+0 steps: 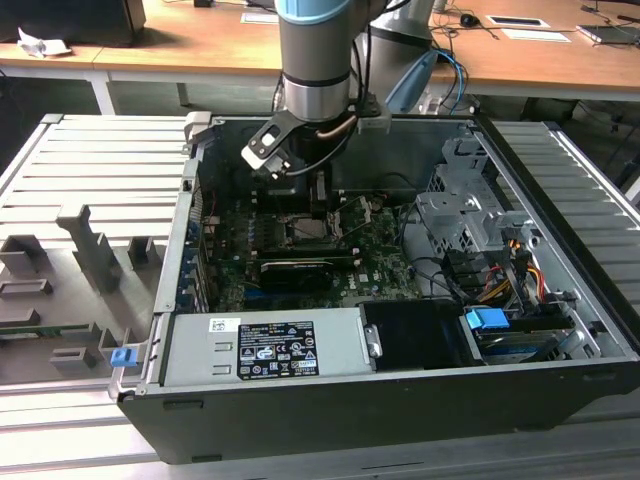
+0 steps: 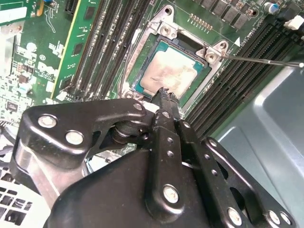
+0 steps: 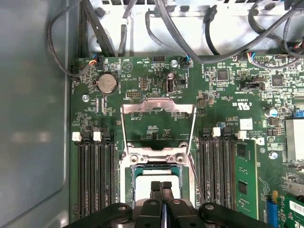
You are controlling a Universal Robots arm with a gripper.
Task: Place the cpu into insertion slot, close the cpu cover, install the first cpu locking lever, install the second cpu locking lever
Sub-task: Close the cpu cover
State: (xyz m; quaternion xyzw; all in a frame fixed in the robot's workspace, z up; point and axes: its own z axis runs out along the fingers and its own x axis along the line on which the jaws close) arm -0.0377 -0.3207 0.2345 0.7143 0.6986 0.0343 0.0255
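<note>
Jaws: pressing together, gripping nothing, hovering at the chip's edge (contact unclear).
Chip: the cpu (image 2: 173, 71) is lying flat inside the insertion slot (image 2: 142, 59).
Handling: probably light, stiff and fragile underneath; opposite edges are looking like the safest hold.
Lid: the cpu cover (image 3: 158, 105) is lying swung open beyond the socket.

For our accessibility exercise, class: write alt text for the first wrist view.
The shut gripper hangs over the cpu lying in the insertion slot of a green motherboard. The cpu cover stands open beyond it, with memory slots on either side.
</note>
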